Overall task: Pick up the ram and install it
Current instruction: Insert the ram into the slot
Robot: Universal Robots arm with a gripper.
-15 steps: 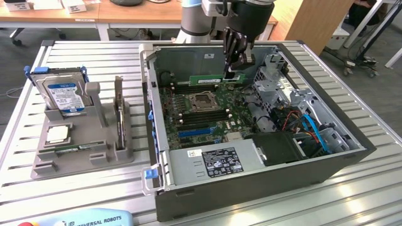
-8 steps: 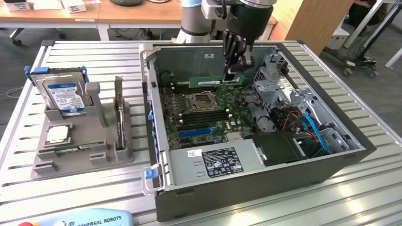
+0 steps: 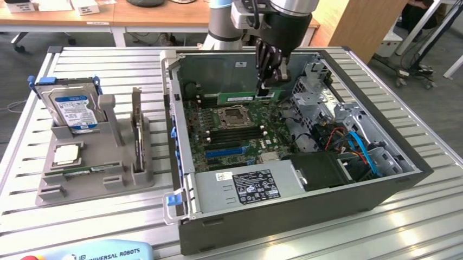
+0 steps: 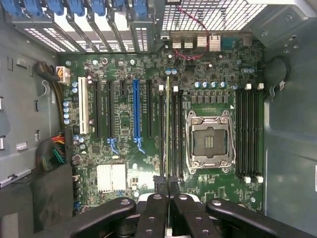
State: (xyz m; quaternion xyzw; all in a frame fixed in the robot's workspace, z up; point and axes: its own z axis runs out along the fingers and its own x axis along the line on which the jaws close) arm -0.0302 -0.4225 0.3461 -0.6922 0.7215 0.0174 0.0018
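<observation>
Clamping ram [image 4: 168, 124] edge-down, claw [image 4: 168, 191], lengthwise along slots [image 4: 175, 144]

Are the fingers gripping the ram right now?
Yes, the fingers are shut on the ram, a green strip held edge-down over the motherboard inside the case.

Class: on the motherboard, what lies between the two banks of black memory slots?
The empty processor socket, in its metal frame, lies between the two slot banks, seen in the wrist view. The gripper holds the ram over one bank.
</observation>
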